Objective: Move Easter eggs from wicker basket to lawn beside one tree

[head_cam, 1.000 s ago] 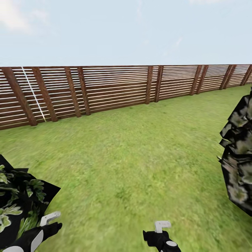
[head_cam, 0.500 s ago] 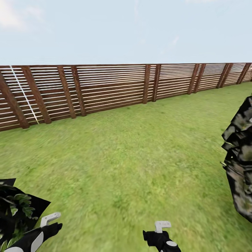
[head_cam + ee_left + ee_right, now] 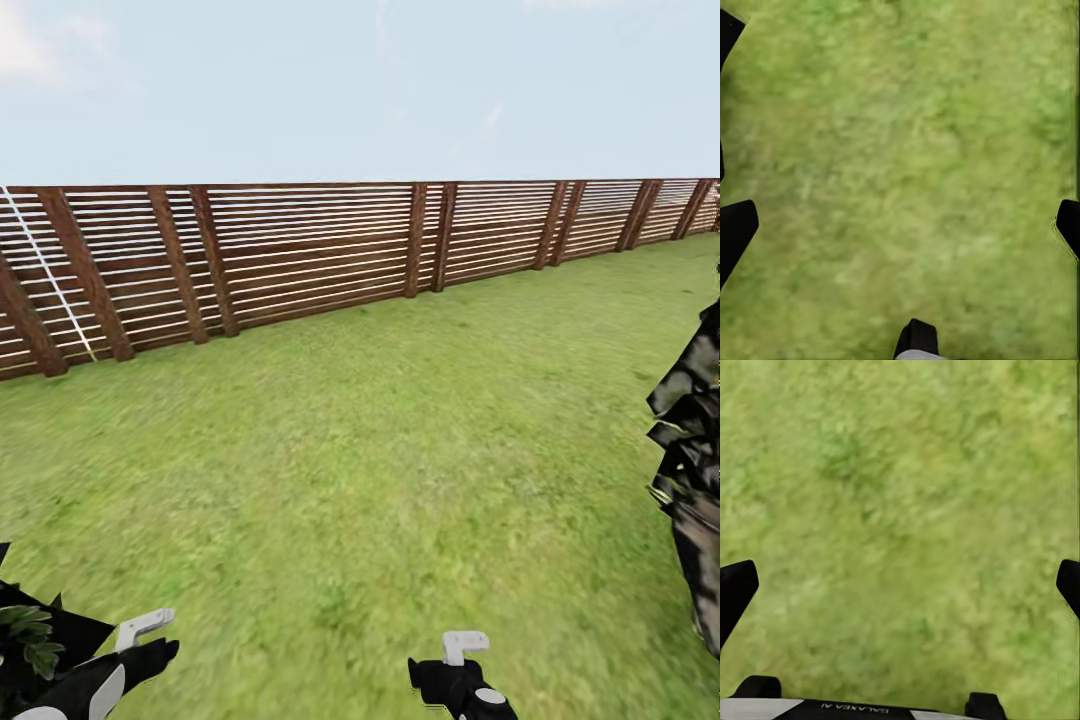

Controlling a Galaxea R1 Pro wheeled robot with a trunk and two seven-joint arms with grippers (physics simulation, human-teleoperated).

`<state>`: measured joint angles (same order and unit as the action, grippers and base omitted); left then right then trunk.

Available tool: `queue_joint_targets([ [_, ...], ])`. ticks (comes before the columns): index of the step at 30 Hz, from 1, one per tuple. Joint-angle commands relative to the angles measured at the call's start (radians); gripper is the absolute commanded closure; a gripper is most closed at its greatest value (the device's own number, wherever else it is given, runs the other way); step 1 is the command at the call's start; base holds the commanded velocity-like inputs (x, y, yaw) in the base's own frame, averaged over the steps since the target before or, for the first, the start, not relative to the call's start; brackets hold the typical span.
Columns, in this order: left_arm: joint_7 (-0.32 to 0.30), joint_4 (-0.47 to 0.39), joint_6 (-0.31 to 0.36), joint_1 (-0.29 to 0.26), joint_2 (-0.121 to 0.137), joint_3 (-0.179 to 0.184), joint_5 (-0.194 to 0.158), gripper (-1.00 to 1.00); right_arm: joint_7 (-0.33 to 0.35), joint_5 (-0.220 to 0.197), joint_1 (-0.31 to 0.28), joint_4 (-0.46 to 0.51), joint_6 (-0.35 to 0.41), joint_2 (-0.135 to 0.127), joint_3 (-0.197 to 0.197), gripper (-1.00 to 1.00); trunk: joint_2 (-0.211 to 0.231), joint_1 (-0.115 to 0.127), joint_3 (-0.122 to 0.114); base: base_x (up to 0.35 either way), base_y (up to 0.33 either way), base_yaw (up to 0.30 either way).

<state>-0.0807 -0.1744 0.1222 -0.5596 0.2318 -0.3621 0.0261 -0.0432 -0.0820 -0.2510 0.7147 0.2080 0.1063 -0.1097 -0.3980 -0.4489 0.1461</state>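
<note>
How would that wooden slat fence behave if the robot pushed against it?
The fence would probably stand stiff: thick brown posts brace it at close intervals along the lawn. Its thin brown slats might flex a little between posts.

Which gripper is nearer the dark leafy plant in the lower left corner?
Left. The left gripper sits right beside the plant, while the right gripper is farther off across the lawn.
</note>
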Motion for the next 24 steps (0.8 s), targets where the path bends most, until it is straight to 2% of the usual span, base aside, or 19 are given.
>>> queue_joint_targets([
  [1, -0.005, -0.002, 0.007, 0.0, 0.0, -0.008, 0.003, -1.0, -0.004, -0.008, -0.001, 0.002, 0.005, 0.0, -0.003, -1.0, -0.002, -0.001, 0.002, 0.332, 0.0, -0.172],
  [7, -0.005, -0.002, 0.006, 0.0, 0.0, -0.008, 0.003, -1.0, -0.005, -0.005, 0.0, 0.002, 0.004, 0.0, -0.004, -1.0, -0.002, -0.001, 0.004, 0.332, 0.0, -0.068],
  [24, -0.005, -0.002, 0.005, 0.0, -0.005, -0.008, 0.003, -1.0, -0.005, -0.007, 0.0, 0.002, 0.004, 0.0, -0.004, -1.0, -0.002, -0.001, 0.004, 0.332, 0.0, -0.003],
])
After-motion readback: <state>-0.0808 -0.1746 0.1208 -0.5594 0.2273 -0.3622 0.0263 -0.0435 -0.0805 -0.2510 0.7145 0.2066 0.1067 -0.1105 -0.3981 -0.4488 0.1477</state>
